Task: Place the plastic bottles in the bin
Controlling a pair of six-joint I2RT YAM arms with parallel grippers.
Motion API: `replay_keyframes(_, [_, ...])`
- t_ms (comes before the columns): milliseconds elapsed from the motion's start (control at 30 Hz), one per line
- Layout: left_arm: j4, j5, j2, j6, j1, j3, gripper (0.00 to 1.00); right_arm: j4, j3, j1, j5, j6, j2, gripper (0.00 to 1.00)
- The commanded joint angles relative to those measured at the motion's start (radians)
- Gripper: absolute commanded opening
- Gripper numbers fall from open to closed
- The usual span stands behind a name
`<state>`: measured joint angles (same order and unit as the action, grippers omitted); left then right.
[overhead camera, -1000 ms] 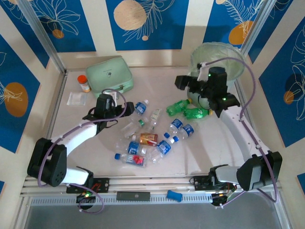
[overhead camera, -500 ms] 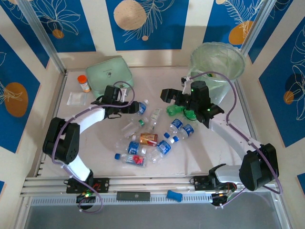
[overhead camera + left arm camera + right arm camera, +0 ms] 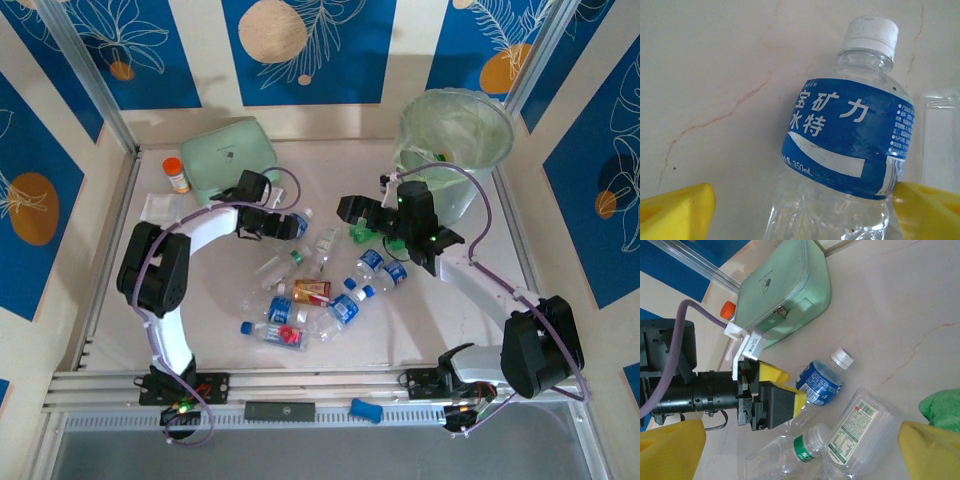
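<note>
— Yellow fingers (image 3: 675,210) are seen on either side of a blue-label bottle (image 3: 850,135). Is it gripped?
— No. The jaws of the left gripper (image 3: 802,187) are set wide around it. One finger is just beside the label's edge and the other is apart. The bottle is laid on the pale marbled table (image 3: 715,75).
— And the right gripper (image 3: 801,427)?
— Its jaws are spread wide too and nothing is held. It is seen above clear bottles (image 3: 852,432), beside a green bottle (image 3: 940,410).
— Where is the bin (image 3: 465,200)?
— It is found at the far right corner, well apart from the bottles scattered mid-table.
</note>
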<state>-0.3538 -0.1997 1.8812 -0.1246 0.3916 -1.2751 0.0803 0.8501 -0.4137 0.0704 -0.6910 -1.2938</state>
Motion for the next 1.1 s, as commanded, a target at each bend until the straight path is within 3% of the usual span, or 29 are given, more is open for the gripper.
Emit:
replay_keyframes(0, [-0.068,0.046,0.035,0.046,0.008,-0.037,0.91,0.016,-0.017,-0.010,-0.010,-0.018,0.021,0.99])
replay_keyframes(633, [-0.088,0.130,0.133,0.036,0.013,-0.116,0.80,-0.055,-0.034,0.001,-0.066,-0.045,0.044,0.99])
replay_keyframes(933, [-0.066,0.142,0.134,0.026,0.013,-0.110,0.55,-0.060,-0.007,0.031,-0.013,-0.033,0.023,0.99])
replay_keyframes(1067, [-0.046,0.128,0.122,0.009,0.013,-0.099,0.49,-0.060,0.015,0.044,0.010,-0.026,0.004,0.99])
